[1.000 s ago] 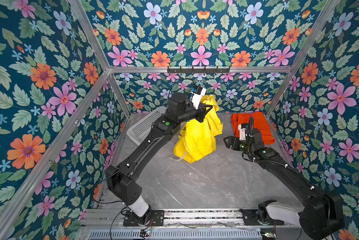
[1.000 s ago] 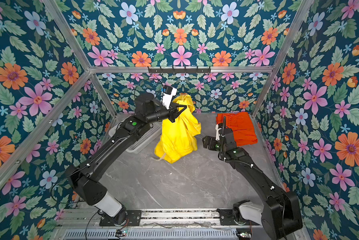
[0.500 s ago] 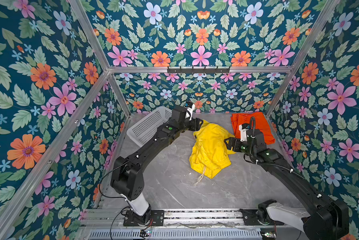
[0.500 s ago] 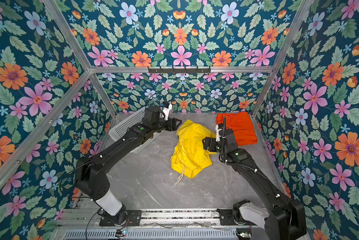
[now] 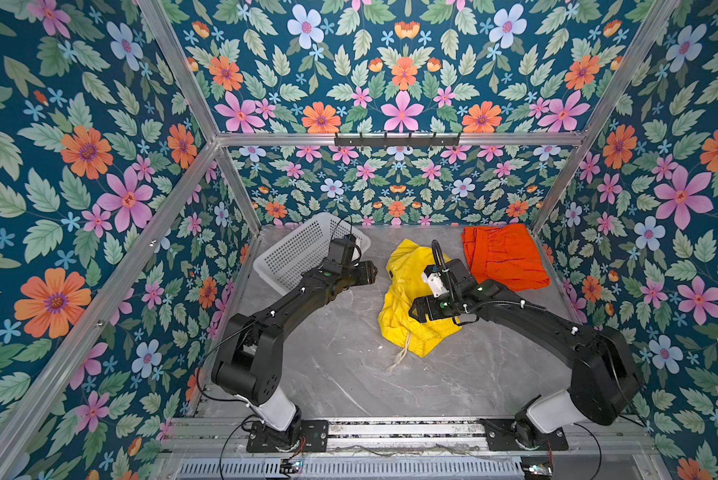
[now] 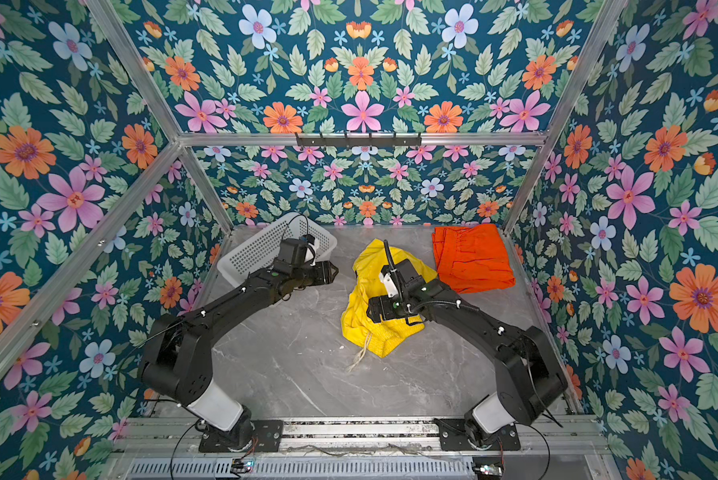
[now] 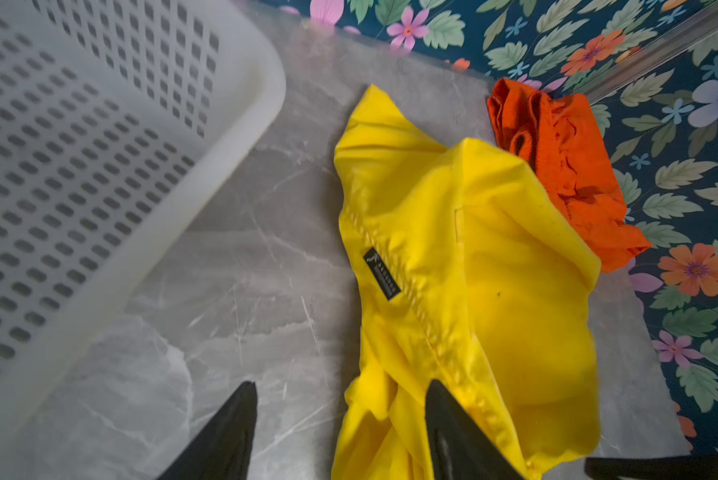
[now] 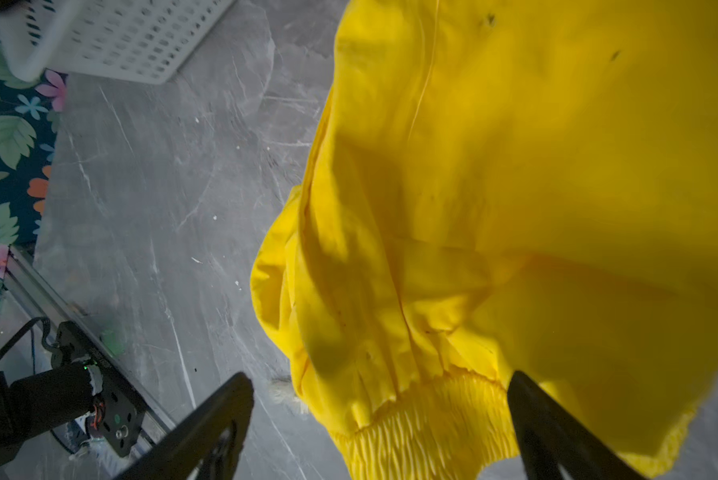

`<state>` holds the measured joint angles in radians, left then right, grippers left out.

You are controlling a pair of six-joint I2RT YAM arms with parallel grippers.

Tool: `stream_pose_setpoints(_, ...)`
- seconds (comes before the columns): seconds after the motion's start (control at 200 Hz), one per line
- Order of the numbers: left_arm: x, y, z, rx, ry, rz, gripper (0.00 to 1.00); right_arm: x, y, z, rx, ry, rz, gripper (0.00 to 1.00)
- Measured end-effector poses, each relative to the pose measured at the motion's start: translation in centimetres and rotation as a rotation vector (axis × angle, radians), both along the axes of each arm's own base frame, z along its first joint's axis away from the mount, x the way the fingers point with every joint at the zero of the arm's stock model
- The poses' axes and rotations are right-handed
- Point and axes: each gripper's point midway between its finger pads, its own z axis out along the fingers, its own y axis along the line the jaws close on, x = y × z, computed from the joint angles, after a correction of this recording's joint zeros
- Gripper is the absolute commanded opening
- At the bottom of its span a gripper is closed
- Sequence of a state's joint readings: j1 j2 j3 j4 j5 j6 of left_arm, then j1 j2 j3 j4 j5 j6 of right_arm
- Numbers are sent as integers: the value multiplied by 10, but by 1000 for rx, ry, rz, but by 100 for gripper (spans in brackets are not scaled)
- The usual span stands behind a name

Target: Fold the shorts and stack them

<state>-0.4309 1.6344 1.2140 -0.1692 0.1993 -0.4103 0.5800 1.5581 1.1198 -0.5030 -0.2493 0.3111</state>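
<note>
The yellow shorts (image 5: 403,299) (image 6: 370,332) lie crumpled on the grey table's middle, elastic waistband and pale drawstring (image 5: 399,357) toward the front. The orange shorts (image 5: 500,257) (image 6: 471,257) lie folded flat at the back right. My left gripper (image 5: 373,272) (image 6: 335,272) hovers open just left of the yellow shorts' far end; in the left wrist view its open jaws (image 7: 340,424) frame the edge of the yellow fabric (image 7: 473,270) without pinching it. My right gripper (image 5: 413,309) (image 6: 372,309) hangs open low over the yellow shorts, the waistband (image 8: 432,428) between its spread fingers (image 8: 378,424).
A white perforated basket (image 5: 303,253) (image 6: 266,245) stands upright at the back left, right behind my left wrist. Floral walls close in the table on three sides. A black hook rail (image 5: 397,139) hangs on the back wall.
My left gripper opened and let go of the yellow shorts, which dropped from mid-air onto the table. The left arm came down and drew back left. The right gripper moved over the shorts.
</note>
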Motion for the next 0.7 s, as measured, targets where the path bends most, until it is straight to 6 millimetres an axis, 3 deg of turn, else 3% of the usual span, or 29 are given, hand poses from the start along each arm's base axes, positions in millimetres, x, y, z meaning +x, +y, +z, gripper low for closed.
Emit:
stream_pose_setpoints(0.1,14,15,17,86,-59,35,74,-2,-1,-16,-31,47,2,95)
stream_pose_setpoints(0.18,21,32,14,185,-53,66,76,-4,0,-28,-48,77,5,95)
stream_pose_setpoints(0.44,21,98,-38,450,117,133,76,-5,0,-51,-77,131,11,95)
stream_pose_setpoints(0.605,15,109,-70,481,222,118,70,-6,1,-54,-74,141,15,94)
stream_pose_setpoints(0.7,14,109,-82,469,254,104,62,-6,2,-54,-70,143,17,94)
